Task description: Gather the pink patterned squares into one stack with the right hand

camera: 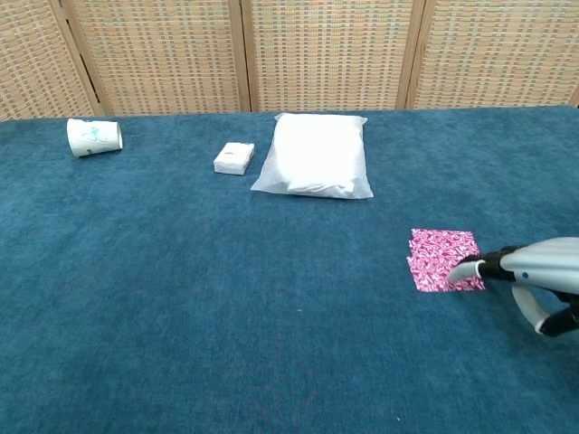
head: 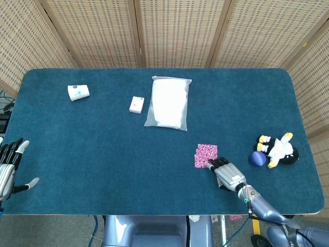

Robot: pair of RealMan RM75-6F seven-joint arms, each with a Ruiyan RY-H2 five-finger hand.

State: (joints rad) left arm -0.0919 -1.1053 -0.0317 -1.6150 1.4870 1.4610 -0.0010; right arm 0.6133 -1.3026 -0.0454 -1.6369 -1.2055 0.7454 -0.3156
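Now the right hand [head: 227,173] rests its fingertips [camera: 466,268] on the near edge of the pink patterned squares [camera: 441,259], fingers extended, gripping nothing.

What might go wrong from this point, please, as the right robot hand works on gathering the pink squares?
The right robot hand has only fingertips on the near corner of the pink patterned squares; a drag could fan or skew them rather than stack them. They lie flat on the blue cloth, so lifting an edge may fail. The blue ball and plush toy sit nearby and might get knocked.
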